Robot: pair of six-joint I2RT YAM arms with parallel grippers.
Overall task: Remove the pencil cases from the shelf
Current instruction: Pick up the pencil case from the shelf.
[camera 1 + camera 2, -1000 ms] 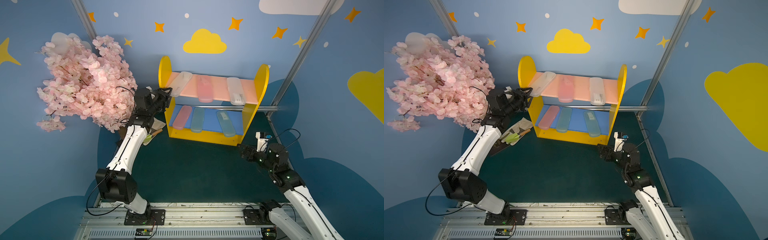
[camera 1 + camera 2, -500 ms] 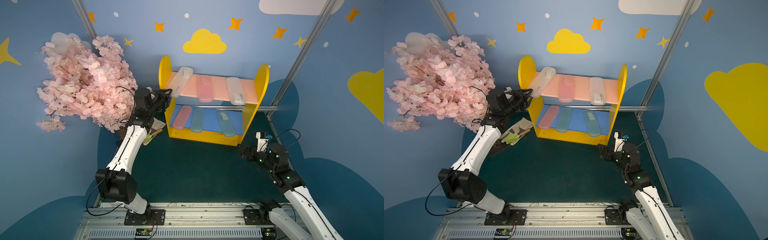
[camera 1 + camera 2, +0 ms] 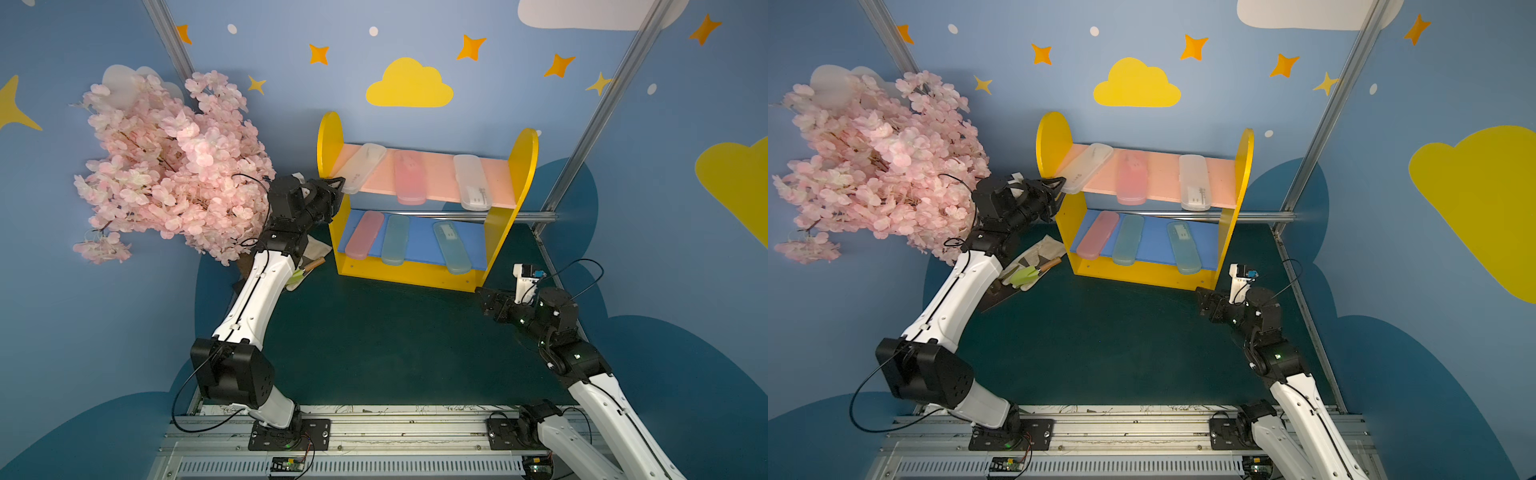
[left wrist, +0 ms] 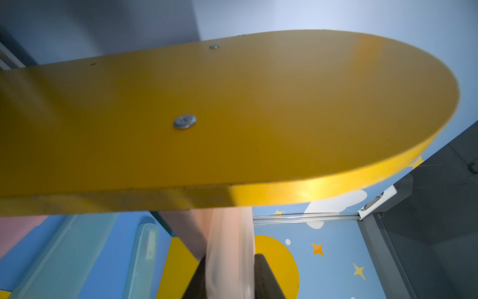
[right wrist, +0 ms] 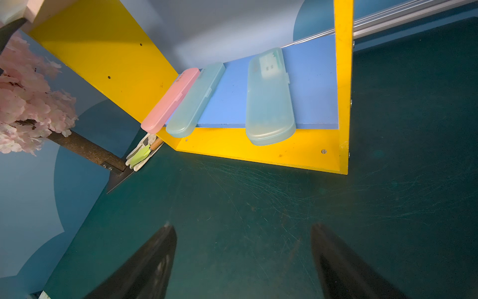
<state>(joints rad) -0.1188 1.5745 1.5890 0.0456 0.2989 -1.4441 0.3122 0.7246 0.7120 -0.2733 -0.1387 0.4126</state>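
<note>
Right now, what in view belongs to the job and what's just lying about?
Job:
shelf
left frosted case, clamped by the left gripper
upper pink case
right frosted case
lower pink case
middle blue case
labelled blue case

Lying about:
beige glove with green trowel
pink blossom tree
</note>
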